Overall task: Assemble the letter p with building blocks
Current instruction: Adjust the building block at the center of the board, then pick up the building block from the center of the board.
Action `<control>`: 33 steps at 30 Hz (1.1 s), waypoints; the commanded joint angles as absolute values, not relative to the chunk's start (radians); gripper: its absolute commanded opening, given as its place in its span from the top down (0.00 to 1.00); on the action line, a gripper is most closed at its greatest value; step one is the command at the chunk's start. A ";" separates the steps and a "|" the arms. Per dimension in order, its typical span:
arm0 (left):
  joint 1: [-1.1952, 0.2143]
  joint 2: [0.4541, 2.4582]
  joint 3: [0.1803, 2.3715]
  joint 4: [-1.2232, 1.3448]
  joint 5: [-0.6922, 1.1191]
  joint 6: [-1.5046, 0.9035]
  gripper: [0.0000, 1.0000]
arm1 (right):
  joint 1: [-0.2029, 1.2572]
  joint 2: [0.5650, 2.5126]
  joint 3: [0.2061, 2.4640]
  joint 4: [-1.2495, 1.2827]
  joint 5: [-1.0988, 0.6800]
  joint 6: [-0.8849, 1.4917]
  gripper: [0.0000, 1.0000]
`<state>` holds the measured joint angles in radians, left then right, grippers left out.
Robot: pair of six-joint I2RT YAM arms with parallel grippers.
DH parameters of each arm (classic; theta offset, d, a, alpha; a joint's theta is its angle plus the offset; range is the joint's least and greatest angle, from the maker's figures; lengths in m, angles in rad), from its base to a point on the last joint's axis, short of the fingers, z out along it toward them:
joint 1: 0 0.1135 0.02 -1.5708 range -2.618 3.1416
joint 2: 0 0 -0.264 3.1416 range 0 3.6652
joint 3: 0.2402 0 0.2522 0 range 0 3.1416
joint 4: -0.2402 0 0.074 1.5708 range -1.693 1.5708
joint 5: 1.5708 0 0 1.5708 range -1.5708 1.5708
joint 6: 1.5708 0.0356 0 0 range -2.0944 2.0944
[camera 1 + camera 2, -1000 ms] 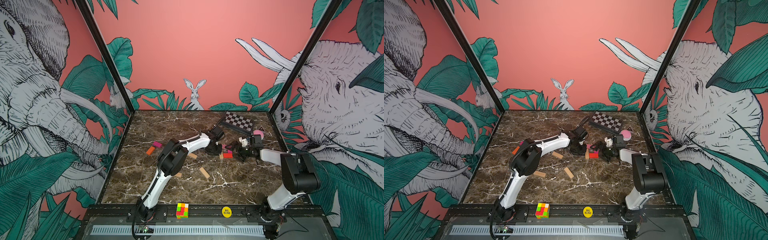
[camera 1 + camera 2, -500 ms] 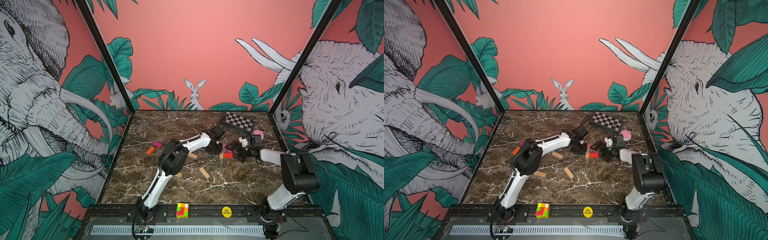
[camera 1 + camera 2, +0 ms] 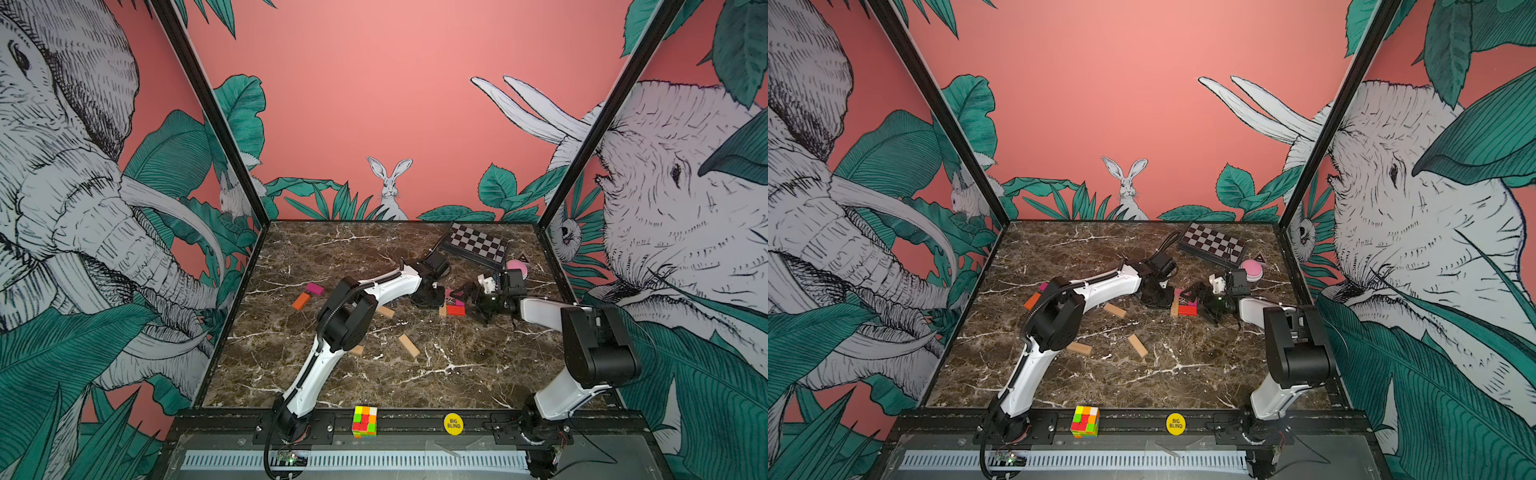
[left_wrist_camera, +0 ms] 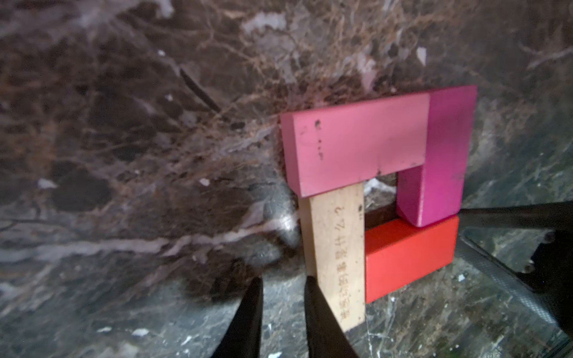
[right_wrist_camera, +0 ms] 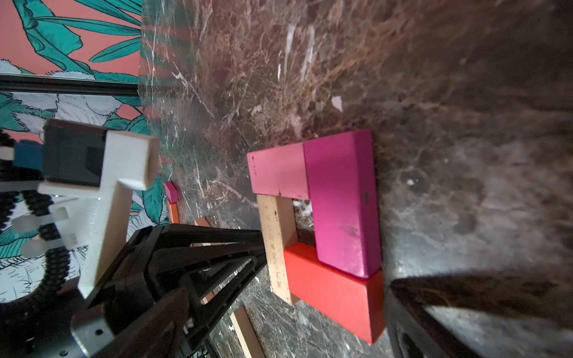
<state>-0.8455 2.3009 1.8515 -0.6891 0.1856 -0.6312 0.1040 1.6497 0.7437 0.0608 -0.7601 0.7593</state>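
Observation:
Four building blocks form a closed square on the marble: pink (image 4: 356, 145), magenta (image 4: 434, 155), red (image 4: 409, 257) and a tan one (image 4: 335, 248) whose end sticks out past the red. In a top view the group lies at mid-table (image 3: 455, 307). My left gripper (image 4: 282, 280) stands narrowly open with only bare table in its gap. One finger (image 4: 316, 303) rests against the tan block's outer side. My right gripper (image 5: 288, 291) is wide open at the red block (image 5: 335, 294), holding nothing. Loose blocks lie apart: orange (image 3: 301, 301), magenta (image 3: 314, 288), tan (image 3: 385, 311), tan (image 3: 408, 345).
A checkered box (image 3: 476, 245) lies at the back right with a pink round thing (image 3: 517, 266) beside it. A puzzle cube (image 3: 364, 421) and a yellow disc (image 3: 453, 424) sit on the front rail. Another tan block (image 3: 1079, 348) lies half under the left arm.

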 commanded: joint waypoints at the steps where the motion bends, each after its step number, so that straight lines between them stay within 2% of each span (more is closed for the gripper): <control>1: -0.850 2.238 1.793 -0.723 0.160 -0.643 0.74 | 0.109 1.672 0.757 0.005 -0.725 0.746 0.01; 8: -0.827 2.137 1.766 -0.744 0.120 -0.598 0.73 | 0.089 1.644 0.774 -0.040 -0.702 0.725 0.01; 11: -0.823 2.067 1.749 -0.766 0.088 -0.580 0.72 | 0.080 1.575 0.795 -0.126 -0.646 0.671 0.01; 17: -0.805 1.864 1.574 -0.720 0.058 -0.572 0.66 | 0.081 1.426 0.807 -0.315 -0.538 0.559 0.01; 21: -0.795 1.739 1.443 -0.702 0.015 -0.565 0.54 | 0.111 1.321 0.807 -0.410 -0.463 0.506 0.02; 25: -0.781 1.597 1.301 -0.627 -0.031 -0.557 0.39 | 0.215 1.234 0.838 -0.507 -0.342 0.483 0.01; 33: -0.764 1.305 1.063 -0.554 -0.119 -0.485 0.06 | 0.575 1.250 0.909 -0.574 -0.110 0.522 0.05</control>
